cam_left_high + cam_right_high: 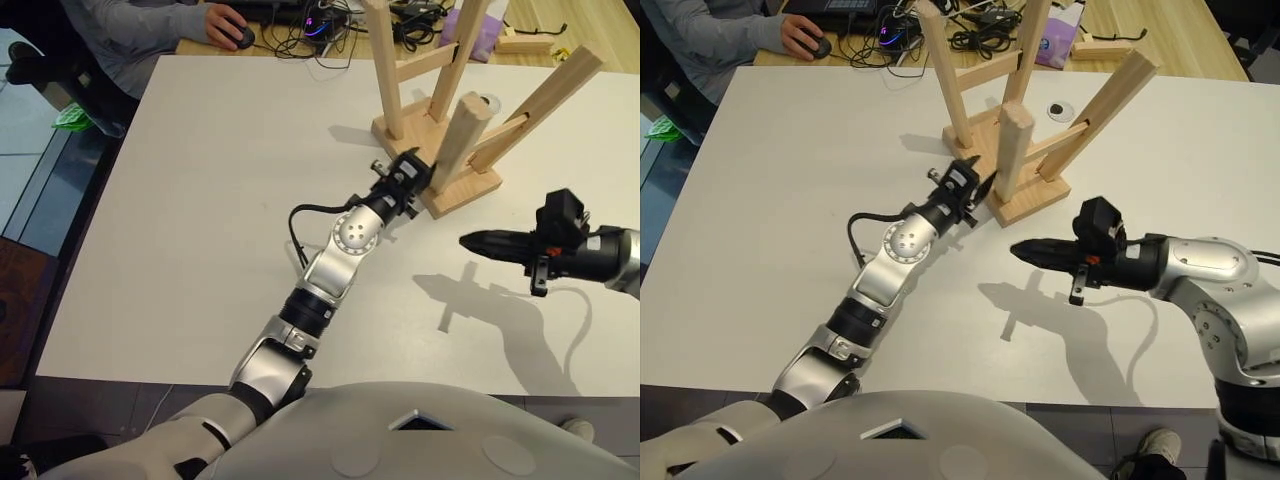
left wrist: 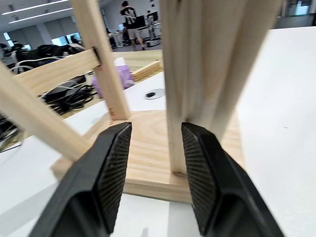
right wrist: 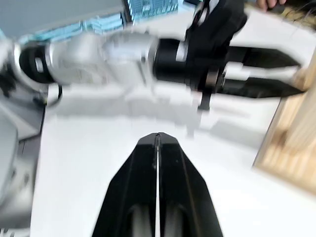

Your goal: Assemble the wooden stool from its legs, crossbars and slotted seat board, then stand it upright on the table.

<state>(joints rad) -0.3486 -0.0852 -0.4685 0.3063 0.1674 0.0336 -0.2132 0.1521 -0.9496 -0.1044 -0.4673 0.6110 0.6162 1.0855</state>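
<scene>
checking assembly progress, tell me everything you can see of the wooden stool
The wooden stool is pale, unfinished-looking wood and looks assembled, but it is upside down. Its seat board lies flat on the white table, four legs splay upward, and crossbars link them. The open left end effector sits at the seat's near edge, lined up with the nearest leg's base; contact is unclear. The shut right end effector is apart.

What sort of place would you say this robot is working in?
Probably an open-plan office or lab. Beyond the white table stands a wooden desk strewn with cables and a computer mouse. The left wrist view shows ceiling strip lights over a large room behind.
</scene>
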